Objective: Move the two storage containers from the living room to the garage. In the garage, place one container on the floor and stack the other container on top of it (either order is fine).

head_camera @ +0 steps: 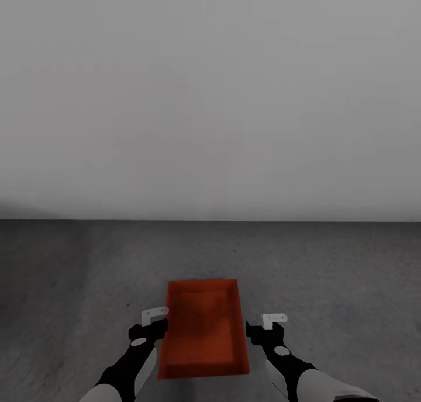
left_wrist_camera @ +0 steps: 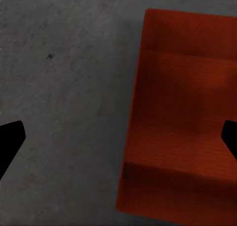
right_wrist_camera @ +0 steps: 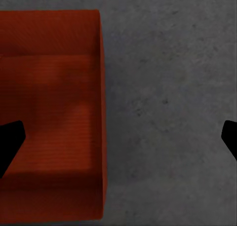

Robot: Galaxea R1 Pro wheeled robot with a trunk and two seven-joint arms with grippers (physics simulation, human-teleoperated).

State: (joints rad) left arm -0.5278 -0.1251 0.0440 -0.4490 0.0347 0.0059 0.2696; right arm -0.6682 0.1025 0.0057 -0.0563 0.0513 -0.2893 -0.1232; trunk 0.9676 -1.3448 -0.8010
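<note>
- Left pincer (head_camera: 155, 315) released, fingers spread wide, at the container's left wall, nothing gripped.
- Right pincer (head_camera: 274, 319) likewise released, just right of the container, apart from it.
- Red-orange storage container (head_camera: 204, 326) btwn both pincers, flat on grey concrete floor (head_camera: 327, 273), white wall (head_camera: 210, 98) beyond.

Head camera high, facing forward and down toward far white wall (head_camera: 210, 98), both wrist cameras close, facing straight down, all sharing red box (head_camera: 204, 329) on concrete floor (head_camera: 351, 273).
</note>
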